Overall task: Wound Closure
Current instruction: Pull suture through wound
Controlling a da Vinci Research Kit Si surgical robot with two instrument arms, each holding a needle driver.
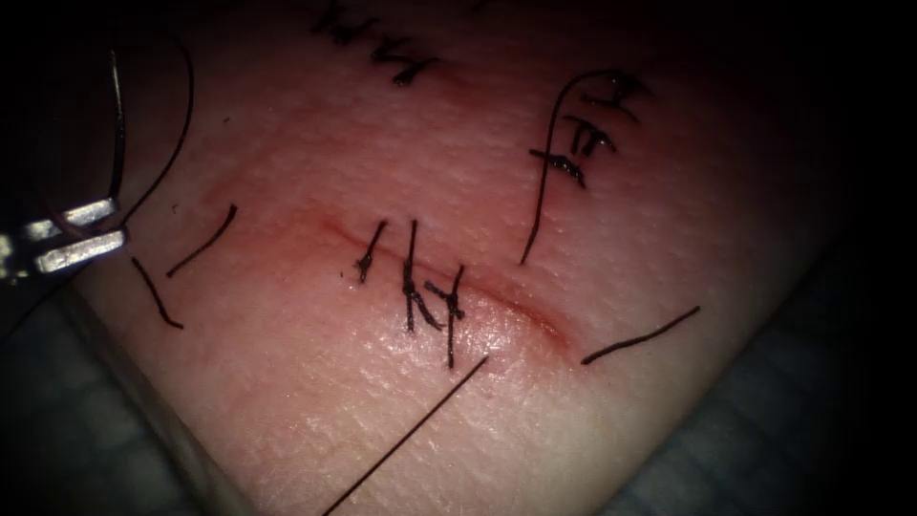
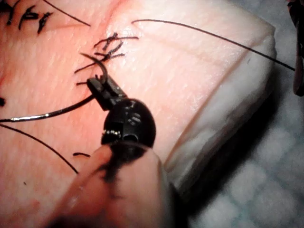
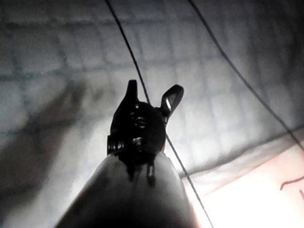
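The needle (image 1: 117,124) is sitting well left of the cut (image 1: 439,287), clear of the tissue (image 1: 315,401), a thin dark curve rising from the left tool (image 1: 76,234), whose jaws are clamping it near one end of its curve. In the left wrist view the same needle (image 2: 47,114) is sweeping away from the left tool (image 2: 102,88) over the pink surface. Thread (image 1: 406,435) is running nearly straight from the skin just below the knotted stitches (image 1: 420,291). The right tool (image 3: 152,95) is hanging over the gridded worktop (image 3: 57,57), jaws spread wide, gripping nothing, with thread (image 3: 137,76) passing between them. I'd worry that this loose strand could snag on those parted jaws, or the needle could twist in so short a grip.
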